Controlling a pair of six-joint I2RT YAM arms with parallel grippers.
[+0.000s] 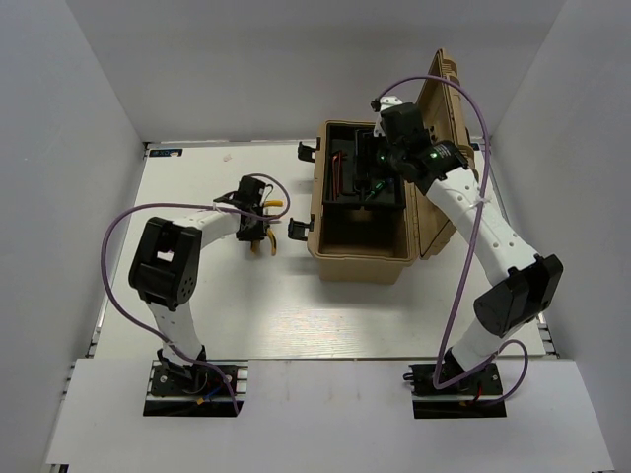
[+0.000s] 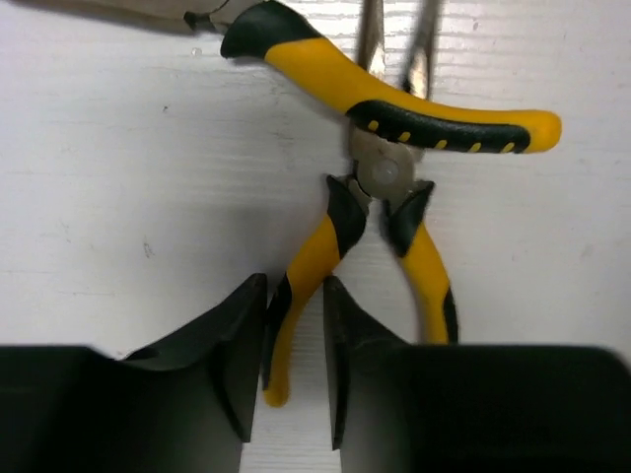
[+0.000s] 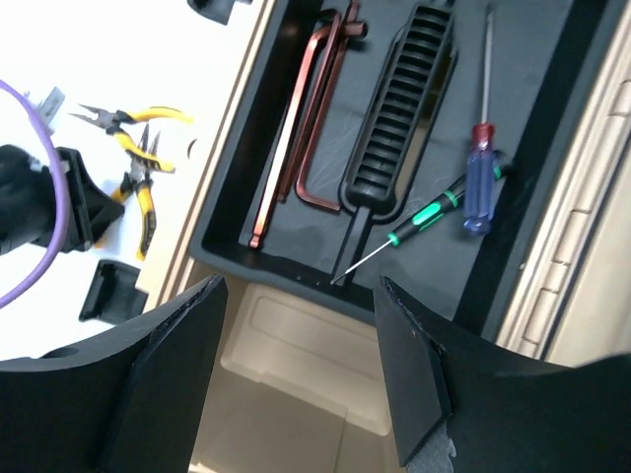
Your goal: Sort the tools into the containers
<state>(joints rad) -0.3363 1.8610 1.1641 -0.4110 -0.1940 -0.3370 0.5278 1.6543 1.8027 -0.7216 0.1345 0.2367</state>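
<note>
Two yellow-and-black pliers lie crossed on the white table. One pair (image 2: 394, 103) lies across the top. The other pair (image 2: 389, 182) points its handles toward me. My left gripper (image 2: 294, 296) (image 1: 258, 225) straddles that pair's left handle (image 2: 301, 276), jaws narrowed but open. The handle rests against the left finger, and a strip of table shows beside the right finger. My right gripper (image 3: 301, 340) (image 1: 380, 172) hangs open and empty over the tan toolbox (image 1: 365, 251). Its black tray (image 3: 227, 251) holds reddish-brown hex keys (image 3: 301, 128), a blue-handled screwdriver (image 3: 480, 187) and a green-and-black one (image 3: 424, 215).
The toolbox lid (image 1: 446, 148) stands open at the right rear. Black latches (image 1: 299, 230) stick out from the box's left side, close to the pliers (image 1: 268, 209). A ribbed black tray handle (image 3: 399, 108) runs down the tray's middle. White walls enclose the table.
</note>
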